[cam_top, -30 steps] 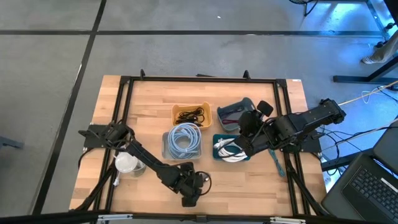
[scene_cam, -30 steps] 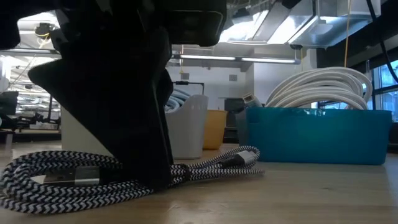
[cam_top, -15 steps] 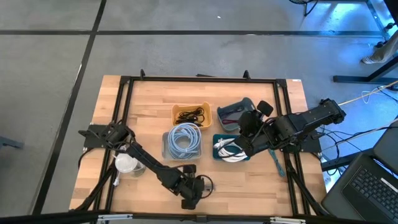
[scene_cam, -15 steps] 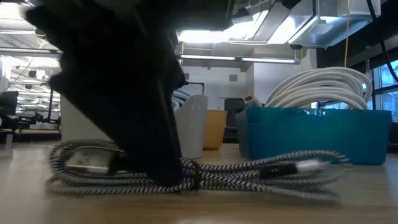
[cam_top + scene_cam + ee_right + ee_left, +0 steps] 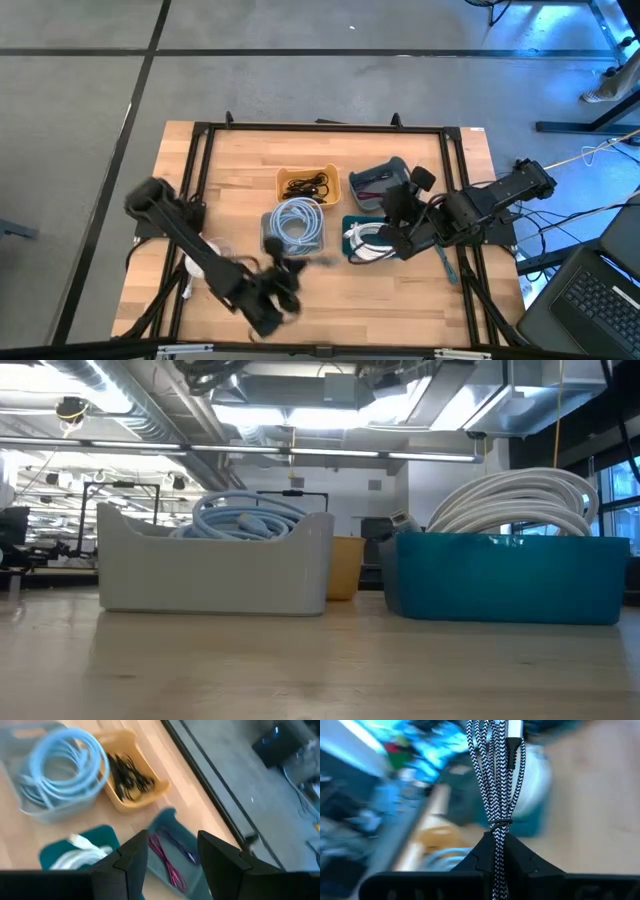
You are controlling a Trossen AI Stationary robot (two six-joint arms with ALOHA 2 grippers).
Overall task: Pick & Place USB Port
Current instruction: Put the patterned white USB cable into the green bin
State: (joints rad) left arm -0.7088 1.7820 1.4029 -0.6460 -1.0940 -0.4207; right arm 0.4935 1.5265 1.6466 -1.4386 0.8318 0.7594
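Braided USB cable [image 5: 496, 780] lifted off tabletop since a second ago, now hanging bundled from left gripper [image 5: 496, 851], fingers pinched on it. Left arm raised, swung toward grey bin [image 5: 292, 228] holding pale-blue cable coil [image 5: 296, 220]. Right gripper [image 5: 172, 852] spread, empty, hovering over blue-grey bin [image 5: 372, 240] of purple and maroon cables.

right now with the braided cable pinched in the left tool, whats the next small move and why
Probably carry it over a bin and lower it before opening. The left tool is shut on the black-and-white braided cable, which hangs off the table. Which bin fits is unclear: the teal bin holds white cable, the grey bin blue cable.
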